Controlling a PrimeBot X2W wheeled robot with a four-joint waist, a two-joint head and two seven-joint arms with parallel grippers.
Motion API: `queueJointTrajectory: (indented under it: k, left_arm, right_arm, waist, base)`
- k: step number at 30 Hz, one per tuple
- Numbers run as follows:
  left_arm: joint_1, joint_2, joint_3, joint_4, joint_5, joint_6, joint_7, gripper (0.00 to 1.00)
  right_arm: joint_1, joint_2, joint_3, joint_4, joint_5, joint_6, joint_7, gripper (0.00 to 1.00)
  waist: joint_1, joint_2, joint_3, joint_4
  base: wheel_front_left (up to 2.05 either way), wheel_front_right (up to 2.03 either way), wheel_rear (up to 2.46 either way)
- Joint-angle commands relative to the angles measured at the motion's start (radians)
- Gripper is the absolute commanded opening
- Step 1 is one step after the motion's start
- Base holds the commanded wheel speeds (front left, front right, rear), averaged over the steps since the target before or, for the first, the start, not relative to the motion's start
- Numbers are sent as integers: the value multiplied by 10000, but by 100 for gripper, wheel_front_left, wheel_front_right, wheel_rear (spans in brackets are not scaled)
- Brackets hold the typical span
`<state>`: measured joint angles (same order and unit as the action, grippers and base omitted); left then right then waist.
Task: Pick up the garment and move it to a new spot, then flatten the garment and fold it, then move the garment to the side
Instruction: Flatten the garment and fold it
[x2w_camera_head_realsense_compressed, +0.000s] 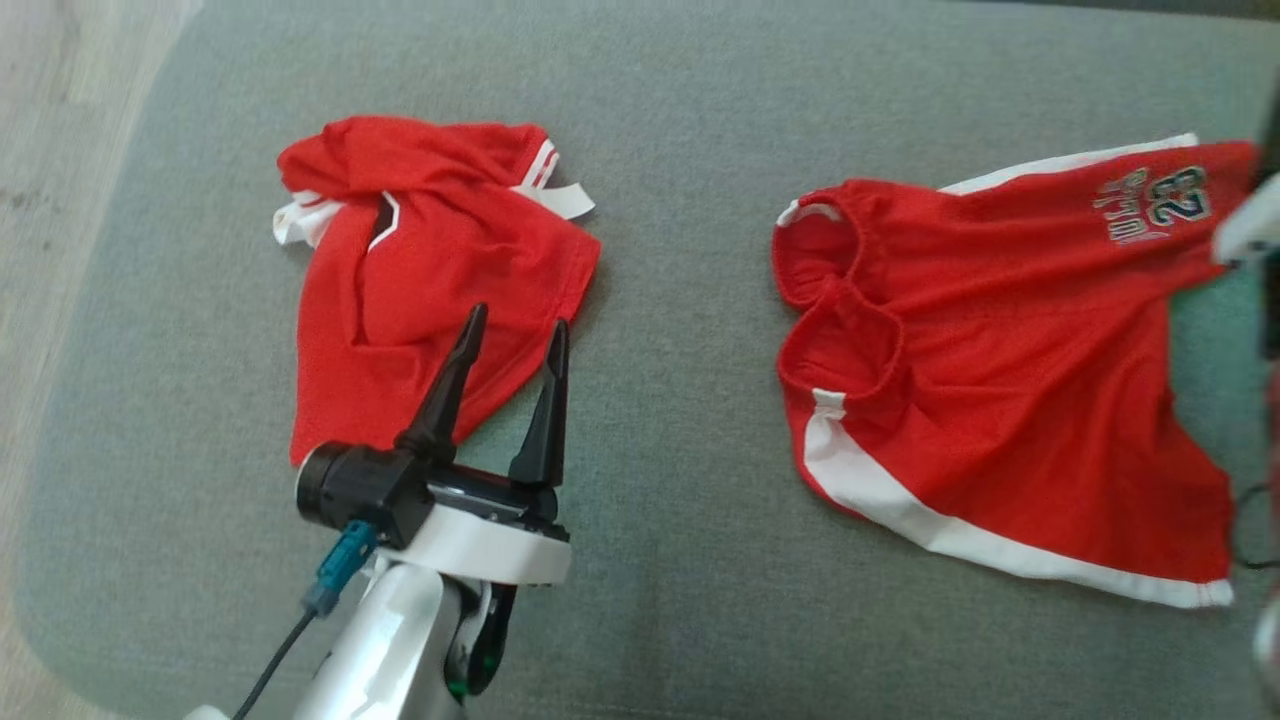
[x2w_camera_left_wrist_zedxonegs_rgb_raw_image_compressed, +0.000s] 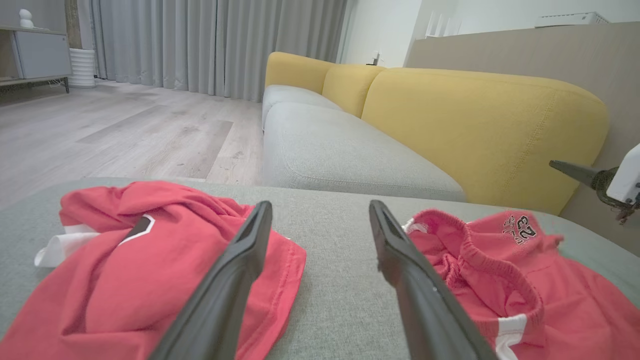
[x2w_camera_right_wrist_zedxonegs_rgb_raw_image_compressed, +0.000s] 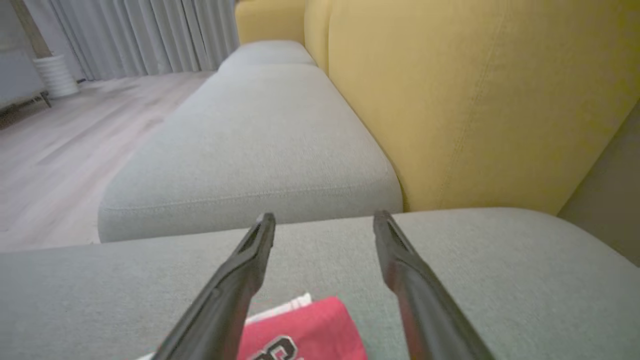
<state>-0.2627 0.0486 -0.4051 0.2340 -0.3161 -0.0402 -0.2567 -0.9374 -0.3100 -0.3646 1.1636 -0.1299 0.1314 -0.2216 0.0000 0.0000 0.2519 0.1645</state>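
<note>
**Head view.** Shorts (x2w_camera_head_realsense_compressed: 1000, 400): lying spread on the right of the grey cushion (x2w_camera_head_realsense_compressed: 680, 300), waistband rumpled, well apart from a crumpled shirt (x2w_camera_head_realsense_compressed: 440, 250) at the left. Left pincer (x2w_camera_head_realsense_compressed: 519, 318): hovering over the shirt's near edge, fingers apart, holding nothing.

**Left wrist view.** Risk: these fingers are pointing between the two red garments. Coming down here, they could be snagging the wrong one.

**Right wrist view.** Right pincer (x2w_camera_right_wrist_zedxonegs_rgb_raw_image_compressed: 325, 216): hanging above the shorts' numbered corner, fingers apart, empty. Risk: a shallow pinch could be bunching the cloth.

**Containers.** None to enter; both garments are lying bare on the cushion.
</note>
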Motion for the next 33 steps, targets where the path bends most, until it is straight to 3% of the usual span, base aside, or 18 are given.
queueJointTrajectory:
  k: [1, 6, 7, 10, 13, 20, 25, 33]
  left_arm:
    - [-153, 16, 440, -285, 136, 20, -51, 100]
    - [69, 16, 610, -233, 279, -33, -51, 100]
    - [69, 16, 610, -233, 279, -33, -51, 100]
    - [249, 16, 698, -151, 443, -109, -51, 100]
    - [426, 16, 713, -46, 565, -162, -51, 100]
    - [668, 16, 679, 193, 911, -346, -51, 100]
    - [710, 17, 725, 313, 1065, -443, -51, 100]
    - [276, 204, 319, 728, 1542, -688, -51, 100]
  right_arm:
    - [5, 529, 75, -604, -177, -7, -263, 100]
    - [944, 1726, 598, -2085, 32, -7, -393, 100]
    - [944, 1726, 598, -2085, 32, -7, -393, 100]
    - [2497, 2321, 1627, -4063, 960, -7, -398, 100]
    - [4566, 2516, 2631, -6030, 1898, -7, -400, 100]
    - [7725, 2591, 3582, -8599, 3248, -7, -401, 100]
    - [8886, 2595, 3921, -9152, 3686, -7, -401, 100]
    - [8961, 2596, 4025, -9271, 3769, -7, -401, 100]
  waist:
    - [0, 0, -276, -201]
    - [0, 0, -812, -678]
    - [0, 0, -812, -678]
    - [0, 0, -1229, -1117]
    - [0, 0, -1596, -1525]
    - [0, 0, -1847, -2137]
    - [0, 0, -1805, -2448]
    - [0, 0, -1427, -2725]
  base:
    - [0, 0, 0]
    - [0, 0, 0]
    - [0, 0, 0]
    - [0, 0, 0]
    - [0, 0, 0]
    - [0, 0, 0]
    - [0, 0, 0]
    - [0, 0, 0]
